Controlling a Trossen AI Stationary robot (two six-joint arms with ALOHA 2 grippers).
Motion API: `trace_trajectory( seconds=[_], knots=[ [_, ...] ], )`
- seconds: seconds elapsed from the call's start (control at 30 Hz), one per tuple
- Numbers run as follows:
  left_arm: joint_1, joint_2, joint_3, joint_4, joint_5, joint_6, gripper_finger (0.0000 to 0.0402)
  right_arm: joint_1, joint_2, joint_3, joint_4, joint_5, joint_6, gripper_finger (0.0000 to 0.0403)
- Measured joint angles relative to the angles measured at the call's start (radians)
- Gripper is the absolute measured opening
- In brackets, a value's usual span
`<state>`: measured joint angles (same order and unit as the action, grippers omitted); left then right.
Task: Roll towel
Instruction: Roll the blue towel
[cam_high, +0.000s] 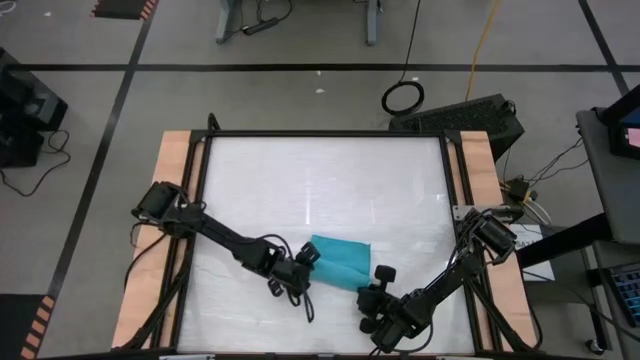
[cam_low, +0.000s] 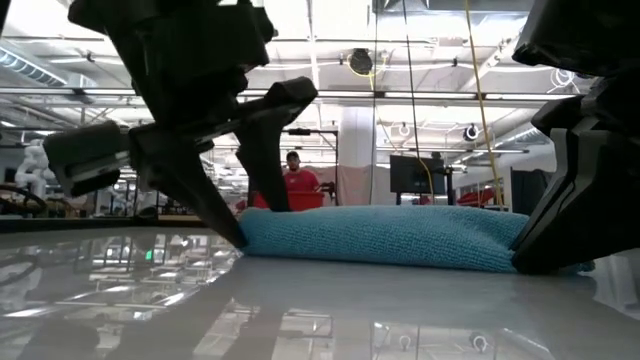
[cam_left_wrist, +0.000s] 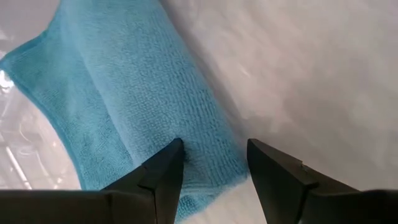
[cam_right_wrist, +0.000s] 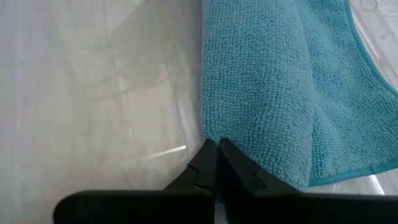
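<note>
The turquoise towel (cam_high: 340, 258) lies on the white tabletop (cam_high: 320, 180), its near long side folded over into a thick roll (cam_left_wrist: 186, 106). My left gripper (cam_high: 306, 257) is open at the towel's left end. One finger (cam_left_wrist: 163, 169) is over the cloth and the other (cam_left_wrist: 273, 174) is over the bare table, with the roll's end between them. My right gripper (cam_high: 377, 281) is shut at the towel's right end, its tips at the roll's end edge (cam_right_wrist: 214, 138). My left gripper comes slanting down from the table's left. One fingertip (cam_low: 236, 232) meets the towel's left end at the tabletop; the other finger (cam_low: 262, 150) reaches down behind the roll. My right gripper's shut fingertips (cam_right_wrist: 219, 155) touch the roll's right end (cam_right_wrist: 217, 134), coming low from the table's near right. Whether any cloth is caught between them I cannot tell. The towel lies folded over on the table.
Wooden side boards (cam_high: 172, 200) and a black frame border the tabletop. Bare white surface lies beyond the towel toward the far edge. In the low view a person in red (cam_low: 295, 180) stands in the room far behind the table.
</note>
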<state>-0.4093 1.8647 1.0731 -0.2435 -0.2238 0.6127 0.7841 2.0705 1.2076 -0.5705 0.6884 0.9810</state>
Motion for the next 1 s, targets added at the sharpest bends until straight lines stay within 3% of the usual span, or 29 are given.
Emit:
trace_trajectory(
  seconds=[0.27, 0.37, 0.5, 0.6, 1.0],
  knots=[
    [0.033, 0.045, 0.004, 0.014, 0.025, -0.005, 0.0174, 0.000, -0.005, 0.000, 0.015, -0.005, 0.003, 0.0004],
    [0.049, 0.047, 0.004, 0.027, 0.061, -0.023, 0.0132, 0.000, -0.017, -0.001, 0.018, -0.015, 0.003, 0.0004],
    [0.069, 0.043, 0.007, 0.025, 0.132, -0.037, 0.0029, -0.001, -0.045, -0.003, 0.019, -0.049, 0.012, 0.0004],
    [0.088, 0.042, 0.007, 0.031, 0.194, -0.096, 0.0016, 0.000, -0.080, -0.005, 0.019, -0.080, 0.053, 0.0004],
    [0.236, -0.013, 0.006, 0.078, 0.797, -0.516, 0.0010, -0.030, -0.279, -0.002, 0.074, -0.253, 0.111, 0.0004]
  ],
)
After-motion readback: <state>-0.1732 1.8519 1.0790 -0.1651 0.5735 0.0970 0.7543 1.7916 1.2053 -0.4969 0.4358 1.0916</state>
